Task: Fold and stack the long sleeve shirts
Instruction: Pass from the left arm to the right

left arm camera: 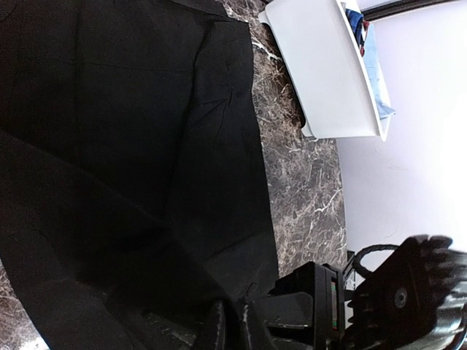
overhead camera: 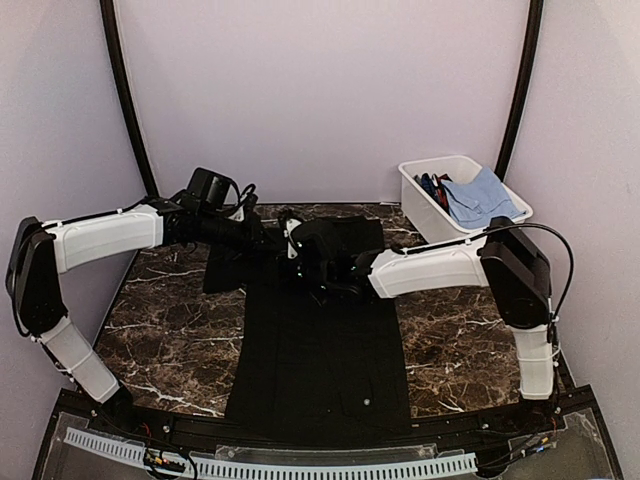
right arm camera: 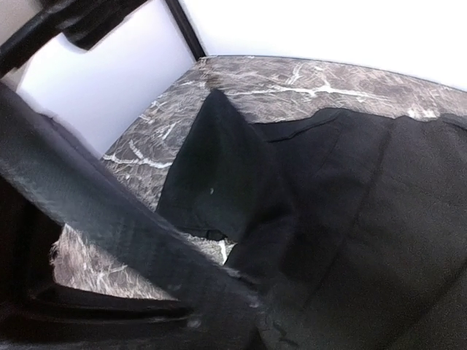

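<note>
One long sleeve shirt, plain black, lies spread down the middle of the marble table, its far end bunched up between the two grippers. My left gripper reaches in from the left at that far end. In the left wrist view its fingertips stand slightly apart with black cloth around them. My right gripper comes in from the right. In its own view the two fingers meet at a fold of the shirt, and a sleeve flap with a tiny white button lies beyond.
A white bin stands at the back right corner with a blue cloth inside; the same bin shows in the left wrist view. Black poles and pale walls close in the table on three sides.
</note>
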`<state>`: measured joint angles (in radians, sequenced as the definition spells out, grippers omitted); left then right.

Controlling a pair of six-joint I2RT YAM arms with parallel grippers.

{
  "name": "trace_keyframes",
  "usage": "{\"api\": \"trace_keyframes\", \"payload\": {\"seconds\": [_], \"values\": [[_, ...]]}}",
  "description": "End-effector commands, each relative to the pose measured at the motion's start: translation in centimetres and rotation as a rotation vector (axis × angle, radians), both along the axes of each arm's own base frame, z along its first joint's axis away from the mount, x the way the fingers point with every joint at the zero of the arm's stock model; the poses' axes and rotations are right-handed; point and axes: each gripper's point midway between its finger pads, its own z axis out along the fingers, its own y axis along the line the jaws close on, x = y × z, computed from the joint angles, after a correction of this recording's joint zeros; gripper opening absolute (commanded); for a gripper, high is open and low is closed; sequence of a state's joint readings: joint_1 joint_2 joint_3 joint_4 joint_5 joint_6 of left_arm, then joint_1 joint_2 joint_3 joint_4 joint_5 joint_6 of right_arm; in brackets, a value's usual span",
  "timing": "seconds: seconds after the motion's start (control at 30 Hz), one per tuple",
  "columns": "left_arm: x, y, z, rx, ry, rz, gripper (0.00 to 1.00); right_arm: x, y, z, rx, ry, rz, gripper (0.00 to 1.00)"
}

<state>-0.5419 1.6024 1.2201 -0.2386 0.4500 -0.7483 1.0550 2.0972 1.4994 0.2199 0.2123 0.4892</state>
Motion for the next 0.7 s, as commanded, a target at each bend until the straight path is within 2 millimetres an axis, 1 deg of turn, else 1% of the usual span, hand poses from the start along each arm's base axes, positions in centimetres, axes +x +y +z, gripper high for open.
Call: {"api": "trace_keyframes", "payload": {"seconds": [0.0, 0.03, 0.07, 0.1, 0.13, 0.17, 0.2, 0.23, 0.27, 0.3, 0.33, 0.37, 0.4, 0.43, 0.47, 0.5, 0.53, 0.67], "values": [[-0.1, 0.4, 2.9, -0.014, -0.067, 0.021, 0.17, 0.6, -0.5, 1.3, 0.013, -0.004, -0.048, 0.0], [0.0, 0.6, 3.2, -0.01, -0.078, 0.036, 0.21, 0.7, -0.7, 1.5, 0.011, -0.004, -0.051, 0.0], [0.1, 0.8, 3.4, -0.007, -0.083, 0.045, 0.3, 0.7, -0.9, 1.7, 0.008, -0.003, -0.055, 0.0], [0.2, 1.2, 3.9, -0.003, -0.098, 0.063, 0.34, 0.8, -1.1, 1.8, 0.006, -0.001, -0.061, 0.0], [0.0, 1.5, 4.5, -0.002, -0.112, 0.072, 0.41, 0.9, -1.3, 2.0, 0.003, 0.001, -0.063, 0.0], [0.1, 1.9, 4.6, 0.009, -0.122, 0.09, 0.44, 1.1, -1.6, 2.2, -0.002, 0.005, -0.069, 0.0], [-0.3, 2.4, 5.0, 0.015, -0.127, 0.101, 0.49, 1.2, -1.9, 2.3, -0.003, 0.008, -0.076, 0.0], [-0.3, 2.8, 5.1, 0.028, -0.134, 0.12, 0.52, 1.5, -2.3, 2.6, -0.003, 0.011, -0.083, 0.0], [-0.9, 3.4, 5.3, 0.033, -0.137, 0.129, 0.55, 1.6, -2.7, 2.7, -0.003, 0.015, -0.087, 0.0], [-1.1, 3.8, 5.1, 0.042, -0.134, 0.141, 0.55, 1.9, -3.1, 2.9, -0.002, 0.021, -0.091, 0.0], [-1.9, 4.3, 4.4, 0.05, -0.115, 0.146, 0.56, 2.2, -3.5, 3.3, 0.001, 0.025, -0.095, 0.0], [-2.3, 4.6, 4.0, 0.058, -0.105, 0.149, 0.56, 2.5, -3.9, 3.5, 0.005, 0.029, -0.098, 0.0], [-3.1, 5.4, 2.9, 0.084, -0.081, 0.158, 0.56, 2.6, -4.2, 3.8, 0.007, 0.031, -0.099, 0.0], [-3.6, 5.8, 2.1, 0.102, -0.065, 0.164, 0.56, 2.9, -4.6, 4.1, 0.009, 0.033, -0.102, 0.0], [-4.6, 6.7, 0.6, 0.134, -0.031, 0.173, 0.56, 3.3, -5.0, 4.5, 0.008, 0.032, -0.106, 0.0], [-5.3, 7.2, -0.2, 0.151, -0.01, 0.176, 0.56, 3.5, -5.3, 4.8, 0.007, 0.03, -0.108, 0.0], [-6.3, 7.8, -1.5, 0.165, 0.021, 0.184, 0.56, 3.7, -5.7, 5.1, 0.005, 0.029, -0.11, 0.0], [-10.2, 9.5, -5.4, 0.232, 0.117, 0.196, 0.55, 4.8, -7.4, 6.7, -0.001, 0.017, -0.124, 0.0]]}}
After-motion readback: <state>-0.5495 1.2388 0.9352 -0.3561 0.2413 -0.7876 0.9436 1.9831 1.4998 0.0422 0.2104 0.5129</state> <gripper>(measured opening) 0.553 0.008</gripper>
